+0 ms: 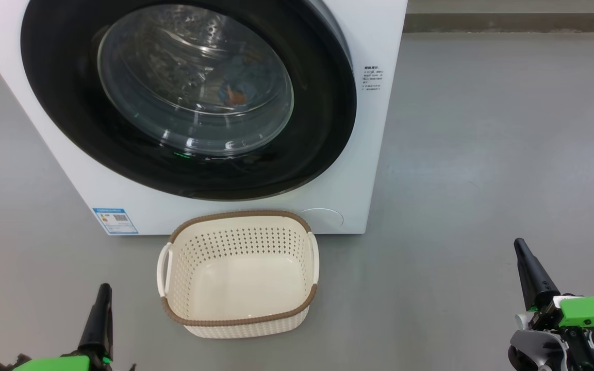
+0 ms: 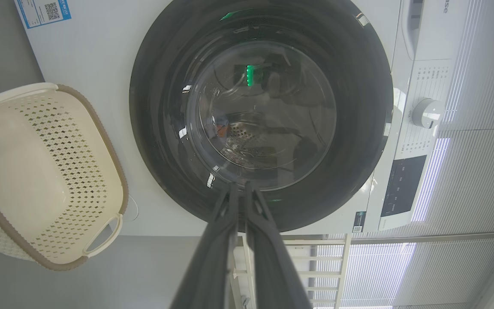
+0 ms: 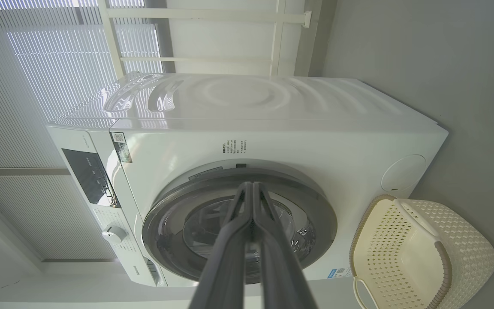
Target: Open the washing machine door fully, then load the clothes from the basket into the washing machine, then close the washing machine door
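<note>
The white washing machine stands ahead with its round black door closed flat against the front. Blue and orange clothes lie in the drum behind the glass window. On the floor before the machine sits the cream basket with the brown rim, holding nothing. My left gripper is low at the left, fingers together, holding nothing. At the lower right my right gripper is likewise shut and holds nothing. Both wrist views look along pressed-together fingers at the door and basket.
Grey floor spreads wide to the machine's right. A blue label marks the machine's lower left corner. The control panel with a white knob runs along the machine's top. A window with blinds and a white rail stands behind it.
</note>
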Robot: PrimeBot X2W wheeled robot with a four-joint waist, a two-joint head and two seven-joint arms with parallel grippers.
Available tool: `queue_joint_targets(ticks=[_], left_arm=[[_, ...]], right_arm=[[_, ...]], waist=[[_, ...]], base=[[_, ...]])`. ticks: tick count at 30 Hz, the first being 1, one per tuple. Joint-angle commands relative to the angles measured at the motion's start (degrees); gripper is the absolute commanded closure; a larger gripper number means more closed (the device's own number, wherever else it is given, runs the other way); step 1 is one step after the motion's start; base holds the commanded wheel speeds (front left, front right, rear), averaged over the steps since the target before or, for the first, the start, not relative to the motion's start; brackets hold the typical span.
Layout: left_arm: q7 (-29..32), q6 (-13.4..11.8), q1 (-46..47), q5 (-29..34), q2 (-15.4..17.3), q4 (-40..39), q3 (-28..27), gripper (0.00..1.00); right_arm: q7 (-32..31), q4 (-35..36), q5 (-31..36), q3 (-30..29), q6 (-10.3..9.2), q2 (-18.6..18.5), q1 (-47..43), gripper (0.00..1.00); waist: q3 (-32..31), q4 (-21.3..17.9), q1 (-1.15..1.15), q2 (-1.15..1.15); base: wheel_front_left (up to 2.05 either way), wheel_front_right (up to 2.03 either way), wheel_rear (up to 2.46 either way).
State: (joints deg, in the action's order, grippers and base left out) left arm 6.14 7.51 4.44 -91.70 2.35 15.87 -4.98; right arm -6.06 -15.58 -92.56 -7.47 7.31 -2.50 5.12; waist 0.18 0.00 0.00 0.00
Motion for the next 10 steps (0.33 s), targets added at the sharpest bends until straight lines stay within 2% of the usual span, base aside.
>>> queue_joint_targets(ticks=[1,10], left_arm=[[0.4,0.0,1.8,-0.5,0.5,-1.8,-1.5,1.00],[0.4,0.0,1.8,-0.5,0.5,-1.8,-1.5,1.00]], right_arm=[[-0.3,1.6,0.2,1.1,0.18,-0.6,1.0,1.00],[-0.3,1.6,0.3,1.1,0.18,-0.5,1.0,1.00]], waist=[[0.0,0.0,0.00,0.00],[0.0,0.0,0.00,0.00]], base=[[0.00,0.00,0.00],[0.00,0.00,0.00]])
